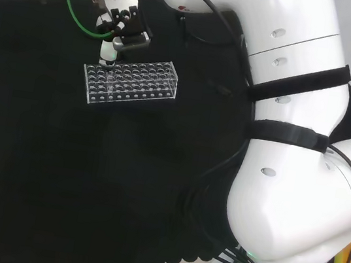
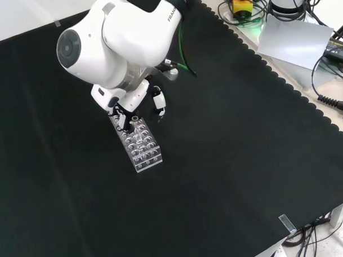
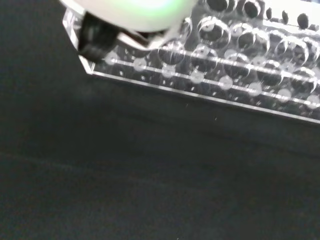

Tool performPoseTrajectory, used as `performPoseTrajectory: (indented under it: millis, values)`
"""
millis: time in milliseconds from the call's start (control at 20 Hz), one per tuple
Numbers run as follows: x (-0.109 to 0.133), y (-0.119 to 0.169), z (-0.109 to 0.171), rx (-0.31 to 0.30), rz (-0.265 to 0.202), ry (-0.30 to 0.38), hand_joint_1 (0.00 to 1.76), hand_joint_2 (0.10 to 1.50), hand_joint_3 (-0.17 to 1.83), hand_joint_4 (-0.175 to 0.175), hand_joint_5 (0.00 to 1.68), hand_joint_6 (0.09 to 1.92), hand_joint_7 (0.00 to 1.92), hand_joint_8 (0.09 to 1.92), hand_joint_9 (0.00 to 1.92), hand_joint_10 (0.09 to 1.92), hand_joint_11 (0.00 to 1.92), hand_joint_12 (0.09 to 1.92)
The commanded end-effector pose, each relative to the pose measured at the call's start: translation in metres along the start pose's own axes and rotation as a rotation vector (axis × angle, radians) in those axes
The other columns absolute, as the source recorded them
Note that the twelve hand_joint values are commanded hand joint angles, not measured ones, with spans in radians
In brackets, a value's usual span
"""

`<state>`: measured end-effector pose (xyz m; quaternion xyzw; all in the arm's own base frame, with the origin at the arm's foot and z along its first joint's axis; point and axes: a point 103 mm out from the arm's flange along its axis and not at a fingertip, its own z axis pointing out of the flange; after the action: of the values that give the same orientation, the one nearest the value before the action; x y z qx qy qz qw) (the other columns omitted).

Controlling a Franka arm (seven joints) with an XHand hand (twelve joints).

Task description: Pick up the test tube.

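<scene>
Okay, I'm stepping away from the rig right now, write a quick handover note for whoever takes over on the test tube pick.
Hand: down at the far left corner of the clear rack in the head view, fingers curled toward the rack's top. Whether they close on a tube cannot be told.
Things: the rack stands on the black cloth, with rows of round holes. The front view shows the hand at the rack's upper end. No test tube can be made out plainly.
Done: the hand is at the rack.
Left: confirm the grasp, then lift the tube clear.
</scene>
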<state>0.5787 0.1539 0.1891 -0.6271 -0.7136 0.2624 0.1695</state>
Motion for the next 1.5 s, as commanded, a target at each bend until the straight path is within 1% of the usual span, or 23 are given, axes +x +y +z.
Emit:
performPoseTrajectory:
  millis: [50,350,500,550,600,650,700,800,850,950,1100,1150,1250,1300,1500]
  values:
    - [0.014,0.009,-0.007,-0.051,0.004,0.029,1.11,0.56,0.79,-0.173,0.75,0.72,1.24,0.76,1.21,0.70,0.73,1.31]
    - [0.021,0.013,-0.010,-0.082,0.009,0.064,1.13,0.56,0.80,-0.175,0.84,0.70,1.32,0.69,1.28,0.68,0.81,1.28]
    - [0.022,0.013,-0.012,-0.122,0.027,0.093,1.15,0.56,0.79,-0.175,0.94,0.67,1.39,0.64,1.34,0.64,0.86,1.25]
    - [0.024,0.014,-0.012,-0.137,0.035,0.109,1.17,0.65,0.66,-0.175,1.02,0.70,1.43,0.62,1.38,0.62,0.89,1.24]
    - [0.024,0.014,-0.012,-0.151,0.044,0.132,1.22,0.73,0.53,-0.175,1.10,0.69,1.38,0.62,1.40,0.60,0.93,1.21]
    - [0.024,0.014,-0.011,-0.172,0.055,0.164,1.26,0.77,0.45,-0.175,1.15,0.67,1.33,0.62,1.43,0.58,0.98,1.17]
    - [0.024,0.014,-0.010,-0.194,0.070,0.201,1.28,0.78,0.43,-0.175,1.19,0.64,1.31,0.62,1.46,0.57,1.04,1.12]
    - [0.022,0.015,-0.008,-0.231,0.105,0.296,1.31,0.72,0.52,-0.175,1.25,0.60,1.32,0.60,1.51,0.57,1.17,1.00]
    - [0.021,0.015,-0.008,-0.241,0.115,0.318,1.31,0.69,0.58,-0.175,1.27,0.60,1.33,0.60,1.53,0.58,1.21,0.95]
    - [0.020,0.014,-0.010,-0.254,0.118,0.345,1.32,0.64,0.67,-0.175,1.28,0.61,1.34,0.62,1.56,0.59,1.23,0.89]
    - [0.018,0.012,-0.017,-0.267,0.118,0.364,1.32,0.61,0.72,-0.175,1.29,0.62,1.34,0.64,1.56,0.61,1.25,0.87]
    - [0.016,0.011,-0.019,-0.274,0.116,0.360,1.32,0.60,0.73,-0.175,1.29,0.63,1.34,0.64,1.56,0.61,1.25,0.87]
    - [0.013,0.008,-0.022,-0.281,0.111,0.355,1.40,0.58,0.74,-0.175,1.29,0.62,1.35,0.66,1.42,0.60,1.24,0.86]
    - [0.012,0.006,-0.023,-0.281,0.112,0.356,1.42,0.58,0.74,-0.175,1.29,0.62,1.35,0.67,1.37,0.60,1.24,0.86]
    - [0.008,-0.003,-0.031,-0.284,0.108,0.363,1.44,0.57,0.74,-0.175,1.29,0.62,1.35,0.67,1.33,0.61,1.24,0.86]
